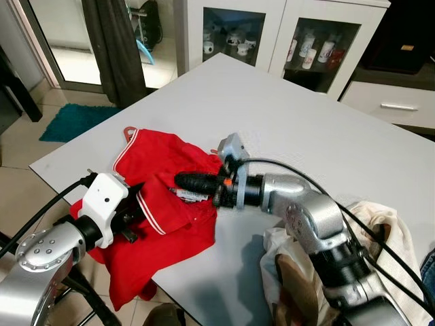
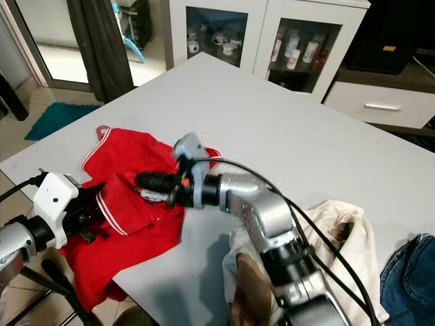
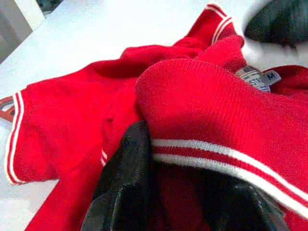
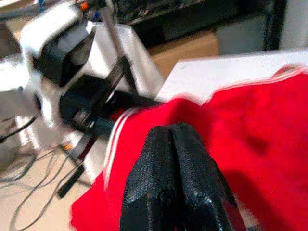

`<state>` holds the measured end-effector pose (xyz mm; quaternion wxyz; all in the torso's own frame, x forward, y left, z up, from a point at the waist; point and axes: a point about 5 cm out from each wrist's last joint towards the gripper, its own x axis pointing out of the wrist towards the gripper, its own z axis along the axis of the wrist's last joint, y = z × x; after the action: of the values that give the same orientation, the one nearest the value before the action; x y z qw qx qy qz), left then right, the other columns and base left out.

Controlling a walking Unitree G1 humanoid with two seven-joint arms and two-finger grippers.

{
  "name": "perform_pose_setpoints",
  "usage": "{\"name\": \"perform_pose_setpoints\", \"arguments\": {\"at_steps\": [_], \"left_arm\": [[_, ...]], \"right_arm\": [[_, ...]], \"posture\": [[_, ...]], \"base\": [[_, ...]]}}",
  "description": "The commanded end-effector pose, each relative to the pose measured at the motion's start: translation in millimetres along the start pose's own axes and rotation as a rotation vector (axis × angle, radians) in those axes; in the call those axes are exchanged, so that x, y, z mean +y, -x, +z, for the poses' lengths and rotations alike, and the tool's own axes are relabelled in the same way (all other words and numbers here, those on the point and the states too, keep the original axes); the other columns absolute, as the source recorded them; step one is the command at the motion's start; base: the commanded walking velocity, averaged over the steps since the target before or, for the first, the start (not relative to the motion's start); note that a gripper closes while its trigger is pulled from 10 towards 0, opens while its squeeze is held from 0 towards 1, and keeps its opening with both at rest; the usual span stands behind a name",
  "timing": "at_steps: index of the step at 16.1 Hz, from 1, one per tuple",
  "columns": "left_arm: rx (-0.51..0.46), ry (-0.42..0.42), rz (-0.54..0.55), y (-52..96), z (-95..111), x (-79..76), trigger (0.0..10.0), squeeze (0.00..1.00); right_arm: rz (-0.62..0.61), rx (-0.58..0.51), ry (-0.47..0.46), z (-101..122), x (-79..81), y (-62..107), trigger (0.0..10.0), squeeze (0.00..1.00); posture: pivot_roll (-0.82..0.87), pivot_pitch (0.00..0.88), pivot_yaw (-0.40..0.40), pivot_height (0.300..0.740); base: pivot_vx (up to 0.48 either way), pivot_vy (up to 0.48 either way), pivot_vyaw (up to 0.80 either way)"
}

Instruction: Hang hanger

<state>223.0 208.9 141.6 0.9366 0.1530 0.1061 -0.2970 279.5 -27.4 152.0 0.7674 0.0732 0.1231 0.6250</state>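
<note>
A red shirt (image 1: 160, 163) with white stripes lies crumpled on the near left corner of the white table (image 1: 306, 115), part of it hanging over the edge. My left gripper (image 1: 139, 210) is at that edge, open, with the shirt's striped collar (image 3: 207, 149) lying over one of its black fingers (image 3: 127, 163). The right gripper (image 1: 182, 180) reaches leftward over the shirt, just above the neck label (image 3: 257, 79). Its two fingers (image 4: 171, 139) are pressed together and hold nothing.
A beige cloth (image 1: 380, 224) lies under my right arm at the table's near right, with jeans (image 2: 411, 272) beside it. A glass-door cabinet (image 1: 272, 34) with mugs stands behind the table. A dark curtain (image 1: 112, 47) and a teal mat (image 1: 71, 119) are at the far left.
</note>
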Motion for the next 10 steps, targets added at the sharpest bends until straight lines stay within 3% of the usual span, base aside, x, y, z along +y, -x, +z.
{"name": "perform_pose_setpoints", "arguments": {"at_steps": [1,5,10], "left_arm": [[0.003,-0.002,0.009,-0.5,-2,0.4,10.0,0.0],[-0.007,-0.011,0.016,-3.5,0,3.1,10.0,0.0],[-0.024,-0.014,0.022,-6.9,3,1.9,10.0,0.0]], "right_arm": [[-0.041,0.037,-0.009,-9,-3.7,-4.4,10.0,0.0],[-0.142,0.107,-0.022,-26,-11.6,-18.9,10.0,0.0],[-0.315,0.236,0.043,-46,-31.9,-26.5,10.0,0.0]], "posture": [[0.16,0.06,-0.034,0.74],[0.16,0.054,-0.032,0.74],[0.16,0.051,-0.035,0.74]], "base": [[0.0,0.0,0.0],[0.0,0.0,0.0],[0.0,0.0,0.0]]}}
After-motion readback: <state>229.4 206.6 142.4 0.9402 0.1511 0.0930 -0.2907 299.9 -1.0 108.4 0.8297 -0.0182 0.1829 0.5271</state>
